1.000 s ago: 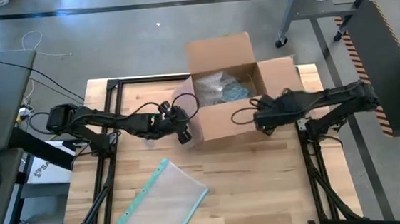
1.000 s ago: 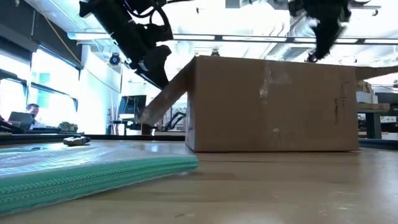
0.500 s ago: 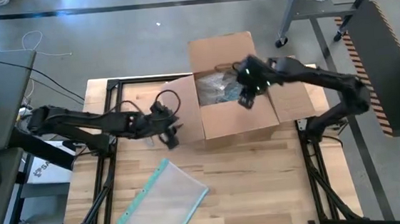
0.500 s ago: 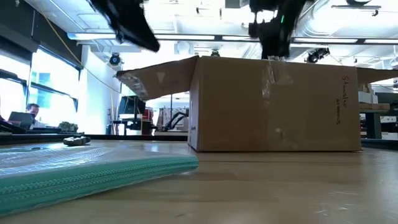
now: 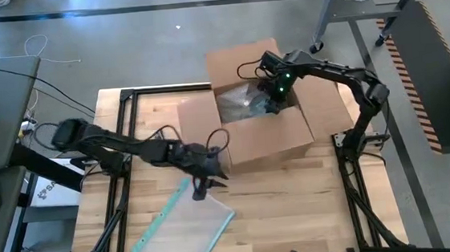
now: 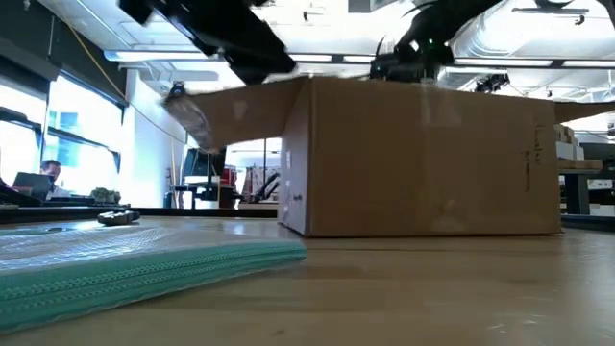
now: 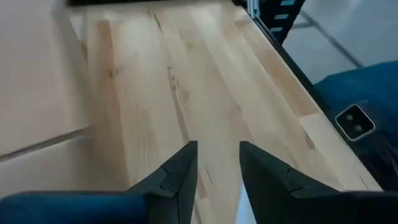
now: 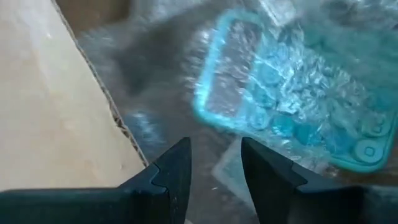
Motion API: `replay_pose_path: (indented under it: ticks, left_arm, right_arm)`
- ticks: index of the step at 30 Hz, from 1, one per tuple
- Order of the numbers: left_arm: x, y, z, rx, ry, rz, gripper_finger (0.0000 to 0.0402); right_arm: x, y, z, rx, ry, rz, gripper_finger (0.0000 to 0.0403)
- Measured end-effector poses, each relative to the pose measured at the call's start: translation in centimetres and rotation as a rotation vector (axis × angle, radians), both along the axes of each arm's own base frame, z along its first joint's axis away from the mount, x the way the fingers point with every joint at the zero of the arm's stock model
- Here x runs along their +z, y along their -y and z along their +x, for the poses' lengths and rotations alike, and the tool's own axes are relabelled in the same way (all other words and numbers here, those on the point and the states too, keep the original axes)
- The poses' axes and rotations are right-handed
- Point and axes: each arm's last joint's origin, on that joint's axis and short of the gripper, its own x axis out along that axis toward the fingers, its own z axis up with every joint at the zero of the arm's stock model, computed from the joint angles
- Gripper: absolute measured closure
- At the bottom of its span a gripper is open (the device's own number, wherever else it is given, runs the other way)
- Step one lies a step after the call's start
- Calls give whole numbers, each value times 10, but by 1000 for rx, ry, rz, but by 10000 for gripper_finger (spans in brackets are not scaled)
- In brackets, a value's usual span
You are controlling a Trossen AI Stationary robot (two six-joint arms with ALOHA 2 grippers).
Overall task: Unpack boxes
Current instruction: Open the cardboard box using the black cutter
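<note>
Here the open cardboard box [image 5: 260,115] sits at the desk's [image 5: 295,193] far middle. The right gripper [image 8: 214,165], jaws slightly apart and empty, reaches inside over a bubble-wrapped teal calculator [image 8: 292,106]. The left gripper [image 5: 205,178], jaws likewise apart and empty, hangs just left of the box's near corner, above a clear pouch [image 5: 181,226].

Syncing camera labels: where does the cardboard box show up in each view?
High view: cardboard box at upper centre of the table, flaps open, right claw reaching inside.
Low view: cardboard box fills centre and right, standing on the table.
Left wrist view: only a blurred tan surface at one edge, cannot tell if it is the box.
Right wrist view: inner wall beside bubble-wrapped teal contents.
Shared landmark: the box's open flap.
</note>
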Motion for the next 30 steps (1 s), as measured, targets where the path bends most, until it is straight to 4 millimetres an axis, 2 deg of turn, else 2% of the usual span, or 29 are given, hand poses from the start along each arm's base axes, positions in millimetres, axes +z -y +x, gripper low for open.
replay_pose_path:
  ticks: [3, 9, 14, 19, 23, 25, 27, 30]
  left_arm:
    - [-7, -10, 7, 56, -5, -6, 314]
    - [-16, -29, 11, 293, -37, 113, 333]
    - [-15, -40, 11, 426, -24, 170, 349]
    - [-10, -53, 9, 622, 11, 292, 366]
    - [13, -54, 0, 680, 87, 300, 379]
    - [22, -55, -6, 684, 112, 290, 383]
    - [36, -53, -14, 684, 158, 270, 387]
    - [58, -49, -27, 661, 233, 229, 388]
  right_arm:
    - [17, -7, 4, 31, 49, 35, 275]
    - [62, -29, 10, 102, 114, 17, 275]
    - [100, -58, 9, 127, 192, 32, 275]
    - [129, -98, 2, 177, 256, -3, 275]
    - [139, -137, 0, 203, 268, -77, 275]
    - [137, -158, 3, 231, 255, -107, 275]
    - [123, -178, 8, 242, 193, -146, 275]
    - [88, -203, 18, 279, 121, -200, 275]
